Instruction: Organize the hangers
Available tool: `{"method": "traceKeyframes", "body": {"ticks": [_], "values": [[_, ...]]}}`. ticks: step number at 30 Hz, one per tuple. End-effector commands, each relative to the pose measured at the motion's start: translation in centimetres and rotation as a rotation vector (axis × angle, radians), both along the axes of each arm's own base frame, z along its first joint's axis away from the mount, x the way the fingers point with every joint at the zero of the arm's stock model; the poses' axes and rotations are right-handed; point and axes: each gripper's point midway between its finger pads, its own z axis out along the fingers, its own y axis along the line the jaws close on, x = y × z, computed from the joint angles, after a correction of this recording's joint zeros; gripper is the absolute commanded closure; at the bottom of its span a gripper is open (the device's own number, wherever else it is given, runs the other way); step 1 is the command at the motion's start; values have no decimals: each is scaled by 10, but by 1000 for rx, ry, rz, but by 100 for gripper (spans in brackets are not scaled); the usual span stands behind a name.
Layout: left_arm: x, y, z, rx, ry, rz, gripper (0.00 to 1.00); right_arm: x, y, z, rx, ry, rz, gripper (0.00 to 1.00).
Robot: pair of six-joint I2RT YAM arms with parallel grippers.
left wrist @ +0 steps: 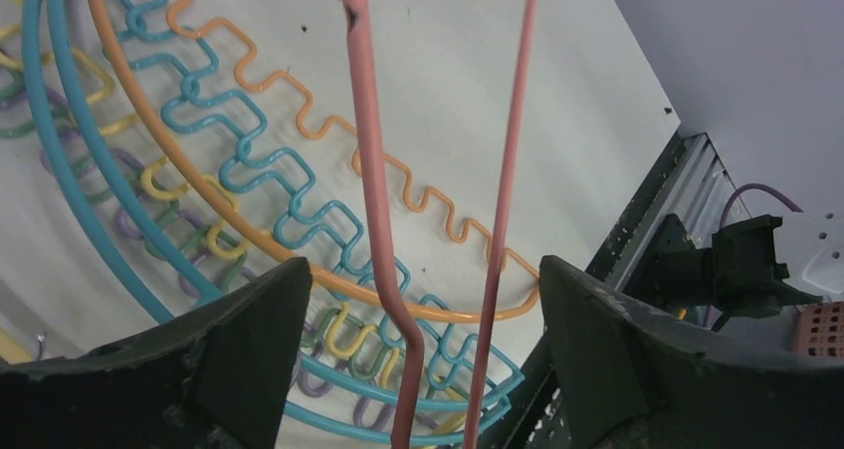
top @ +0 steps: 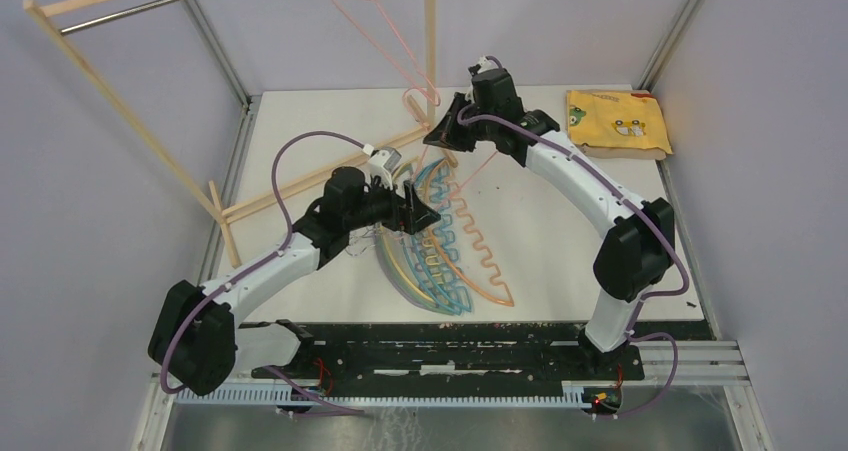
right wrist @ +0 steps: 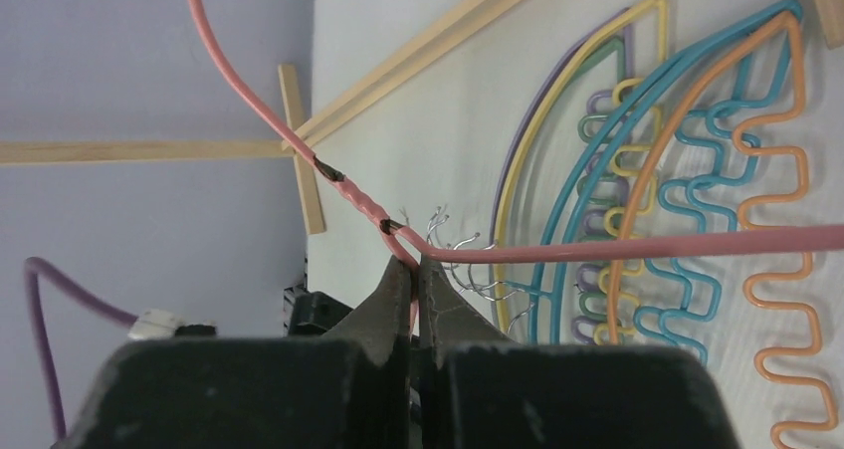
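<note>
A pink hanger point(top: 394, 59) is lifted off the table and tilts up toward the back. My right gripper point(top: 446, 127) is shut on its twisted neck point(right wrist: 415, 270). Two of its thin pink wires point(left wrist: 368, 170) run between the fingers of my left gripper point(left wrist: 423, 330), which is wide open and touches neither wire. Below the left gripper point(top: 425, 214) the other hangers point(top: 455, 256) lie flat in an overlapping pile: orange point(left wrist: 299, 120), teal point(left wrist: 249, 160), yellow point(right wrist: 518, 170), green and purple. Their metal hooks point(right wrist: 468, 260) bunch together under the left gripper.
The light wooden rack point(top: 120, 101) with its metal rod point(top: 160, 3) stands at the back left. Its base slats point(top: 320, 176) lie across the table next to the pile. A folded yellow cloth point(top: 615, 121) sits at the back right corner.
</note>
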Motion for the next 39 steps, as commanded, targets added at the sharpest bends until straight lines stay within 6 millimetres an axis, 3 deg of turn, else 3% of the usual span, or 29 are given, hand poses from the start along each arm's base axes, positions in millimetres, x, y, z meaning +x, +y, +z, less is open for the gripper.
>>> {"method": "traceKeyframes", "body": {"ticks": [1,4,7,8,10,14,18,19,20,26,34,39], "values": [[-12,3,-17,48,36,-25,14,4,15,60,143,-106,24,99],[-18,11,-26,90,59,-15,40,3,17,60,155,-99,32,99],[-18,18,-28,125,68,12,85,3,18,56,154,-85,33,99],[-16,23,-29,144,69,35,95,3,18,54,151,-80,33,99],[-11,34,-32,198,70,89,97,3,15,48,132,-61,29,98],[-6,63,-34,343,88,199,97,1,-8,29,33,-14,-9,61],[-10,96,-25,477,106,299,97,1,-57,7,-126,23,-107,33],[-13,104,-24,504,116,319,97,1,-70,2,-159,29,-132,20],[-18,112,-23,534,132,336,97,1,-82,1,-182,29,-151,16],[-35,155,-17,664,220,501,97,0,-122,-11,-285,54,-205,10],[-41,178,-24,709,312,651,97,1,-121,-18,-297,63,-195,10],[-25,205,-5,678,306,832,97,1,-121,-17,-301,55,-186,10]]}}
